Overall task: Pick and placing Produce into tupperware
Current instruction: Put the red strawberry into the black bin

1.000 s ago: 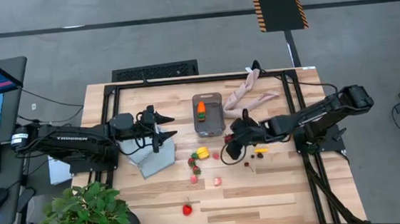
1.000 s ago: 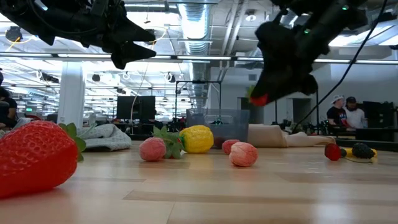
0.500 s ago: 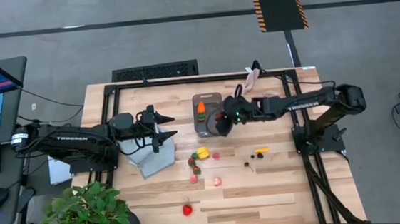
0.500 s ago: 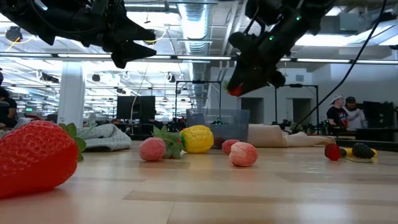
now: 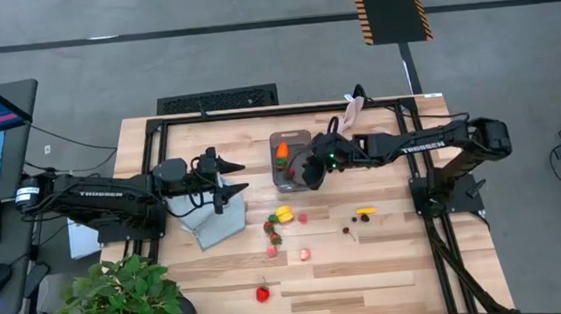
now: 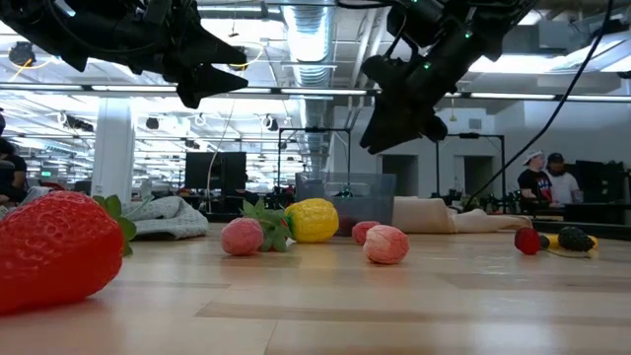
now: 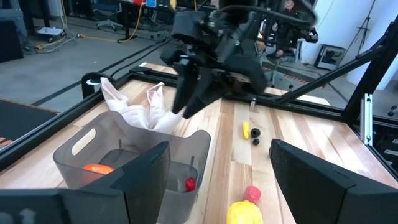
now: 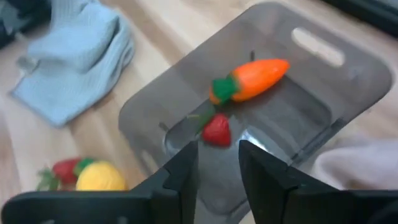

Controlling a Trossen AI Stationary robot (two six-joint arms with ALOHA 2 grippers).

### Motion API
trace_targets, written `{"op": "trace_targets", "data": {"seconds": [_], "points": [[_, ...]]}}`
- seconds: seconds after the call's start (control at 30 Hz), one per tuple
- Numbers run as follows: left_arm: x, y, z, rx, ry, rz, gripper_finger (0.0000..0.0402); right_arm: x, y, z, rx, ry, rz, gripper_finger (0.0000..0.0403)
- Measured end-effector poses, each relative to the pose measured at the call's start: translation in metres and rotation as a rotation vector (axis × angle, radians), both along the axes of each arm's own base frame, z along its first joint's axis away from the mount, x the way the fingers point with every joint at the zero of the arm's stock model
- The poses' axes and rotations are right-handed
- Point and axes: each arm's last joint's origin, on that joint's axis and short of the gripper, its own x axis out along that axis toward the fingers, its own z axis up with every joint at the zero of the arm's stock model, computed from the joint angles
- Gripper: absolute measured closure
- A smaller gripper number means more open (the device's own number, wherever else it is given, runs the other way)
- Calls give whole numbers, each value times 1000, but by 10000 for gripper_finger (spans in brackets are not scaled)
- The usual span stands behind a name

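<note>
- One tupperware (image 5: 291, 160), a clear-greyish tub, sits on the far middle of the wooden table (image 5: 390, 279).
- Two pieces lie inside it: one orange carrot (image 8: 250, 80) with a green top, and one red strawberry (image 8: 216, 130) just beside the carrot's leafy end.
- The right gripper (image 5: 311, 169) hangs over the tub's right edge, fingers (image 8: 181, 179) parted with nothing between them; the small strawberry lies directly below that gap.
- Loose on the table I count one yellow lemon (image 5: 284, 214) nearer than the tub, two leafy strawberries beside it, two pink berries (image 5: 272, 250) and (image 5: 305, 254) nearer still, and a paler pink one (image 5: 303, 216) right of the lemon.
- One large strawberry (image 5: 262, 294) lies alone near the front edge.
- To the right, well apart from the tub, are one small banana (image 5: 365, 211) and two dark berries (image 5: 364, 220) beside it.
- The left gripper (image 5: 232, 178) waits left of the tub above a folded grey-blue cloth (image 5: 205, 223), fingers spread and empty.
</note>
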Motion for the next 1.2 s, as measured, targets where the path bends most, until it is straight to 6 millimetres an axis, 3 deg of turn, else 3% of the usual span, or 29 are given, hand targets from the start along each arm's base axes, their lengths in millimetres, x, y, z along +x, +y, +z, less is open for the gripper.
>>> {"op": "trace_targets", "data": {"seconds": [0.5,0.8,1.2], "points": [[0,0,0,-2,4,-10,135,-11,79,-8,106,136,133,280],[0,-7,-5,28,59,-83,135,-17,125,-4,-20,59,148,280],[9,-20,-28,44,233,-131,145,-28,157,-3,-86,15,140,280]]}}
